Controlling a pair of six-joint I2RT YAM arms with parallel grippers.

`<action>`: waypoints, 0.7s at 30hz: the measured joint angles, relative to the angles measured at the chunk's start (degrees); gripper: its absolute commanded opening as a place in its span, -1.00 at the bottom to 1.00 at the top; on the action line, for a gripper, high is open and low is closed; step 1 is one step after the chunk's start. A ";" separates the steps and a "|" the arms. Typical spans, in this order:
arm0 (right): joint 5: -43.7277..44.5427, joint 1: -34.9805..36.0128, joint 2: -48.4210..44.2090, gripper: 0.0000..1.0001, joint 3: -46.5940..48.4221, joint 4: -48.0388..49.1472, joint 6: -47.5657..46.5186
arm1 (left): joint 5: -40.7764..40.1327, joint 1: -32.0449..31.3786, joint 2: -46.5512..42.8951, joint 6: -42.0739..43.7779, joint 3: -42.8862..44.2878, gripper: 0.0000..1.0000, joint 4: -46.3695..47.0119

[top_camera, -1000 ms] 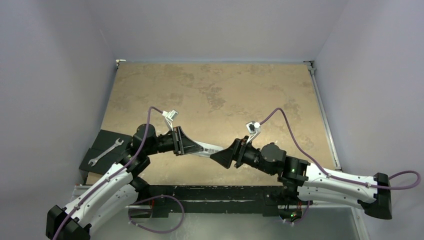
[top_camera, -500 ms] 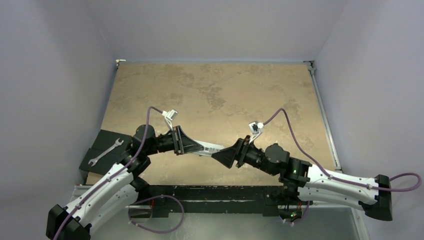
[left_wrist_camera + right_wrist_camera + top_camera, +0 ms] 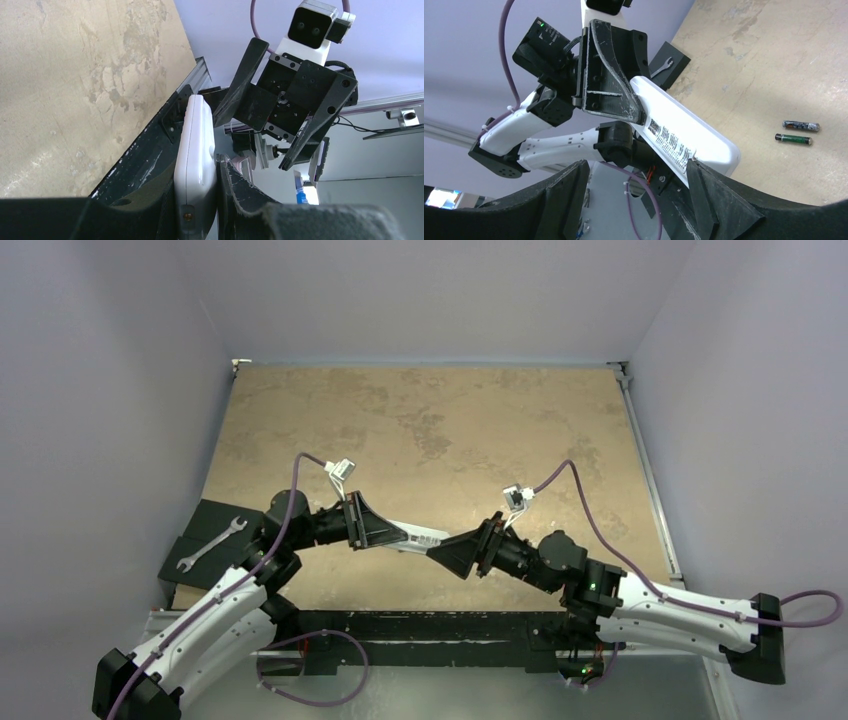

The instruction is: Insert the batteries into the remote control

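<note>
Above mottled tan table (image 3: 450, 420), lilac walls (image 3: 430, 300): left claw (image 3: 398, 534) clamps remote (image 3: 425, 537); right claw (image 3: 438, 552) apart.

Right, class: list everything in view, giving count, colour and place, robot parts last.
remote control: one, white, held above the table
batteries: two, dark, side by side on the table
wrench: one, silver, on the black block
black block: one, black, table's near-left corner
table: one, mottled tan, under everything
left gripper: one, black, shut on the remote control
right gripper: one, black, open at the remote control's free end
</note>
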 measured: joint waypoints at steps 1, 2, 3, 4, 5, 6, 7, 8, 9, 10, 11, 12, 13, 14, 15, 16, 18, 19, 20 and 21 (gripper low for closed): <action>-0.13 0.00 0.00 0.59 -0.13 0.17 -0.11 | 0.02 0.00 0.00 0.00 0.00 -1.00 0.00; -0.26 0.00 0.04 0.58 -0.22 0.35 -0.20 | 0.04 0.00 0.00 0.00 0.00 -1.00 -0.07; -0.31 -0.02 0.07 0.59 -0.28 0.57 -0.28 | 0.07 0.02 0.00 0.00 0.00 -1.00 -0.11; -0.33 -0.02 0.09 0.58 -0.44 0.87 -0.33 | 0.07 0.02 0.00 0.00 0.00 -1.00 -0.11; -0.37 -0.02 0.07 0.58 -0.59 1.11 -0.37 | 0.07 0.04 0.00 0.00 0.00 -1.00 -0.11; -0.42 -0.07 0.07 0.58 -0.72 1.38 -0.46 | 0.04 0.04 0.00 0.02 0.00 -1.00 -0.15; -0.48 -0.07 0.07 0.58 -0.83 1.53 -0.50 | 0.04 0.07 0.00 0.02 0.00 -1.00 -0.22; -0.50 -0.07 0.04 0.58 -0.96 1.70 -0.63 | 0.04 0.07 0.00 0.02 0.00 -1.00 -0.28; -0.55 -0.07 0.04 0.58 -1.11 1.92 -0.72 | 0.02 0.07 0.00 0.02 0.00 -1.00 -0.31; -0.57 -0.07 -0.02 0.58 -1.33 2.27 -0.76 | 0.00 0.07 0.00 0.04 0.00 -1.00 -0.35; -0.61 -0.09 -0.09 0.58 -1.62 2.71 -0.83 | 0.00 0.07 0.00 0.04 0.00 -1.00 -0.37; -0.72 -0.09 -0.28 0.58 -1.77 2.91 -0.90 | 0.00 0.07 0.00 0.04 0.00 -1.00 -0.37; -0.81 -0.11 -0.42 0.57 -1.97 3.26 -0.94 | 0.02 0.07 0.00 0.02 0.00 -1.00 -0.35; -0.94 -0.11 -0.66 0.57 -2.27 3.76 -1.01 | 0.02 0.07 0.00 0.04 0.00 -1.00 -0.28; -1.01 -0.11 -0.76 0.58 -2.49 4.04 -1.05 | 0.04 0.07 0.00 0.02 0.00 -1.00 -0.28; -1.20 -0.11 -0.92 0.58 -2.71 4.35 -1.14 | 0.13 0.07 0.00 0.02 0.00 -1.00 -0.31; -1.49 -0.11 -1.20 0.58 -3.15 4.87 -1.20 | 0.24 0.07 0.00 0.02 0.00 -1.00 -0.28; -1.68 -0.11 -1.44 0.58 -3.45 5.22 -1.22 | 0.35 0.07 0.00 0.02 0.00 -1.00 -0.31; -1.79 -0.11 -1.57 0.58 -3.72 5.53 -1.25 | 0.42 0.07 0.02 0.02 0.00 -1.00 -0.28; -1.84 -0.11 -1.75 0.57 -3.98 5.97 -1.27 | 0.46 0.07 0.02 0.02 0.00 -1.00 -0.28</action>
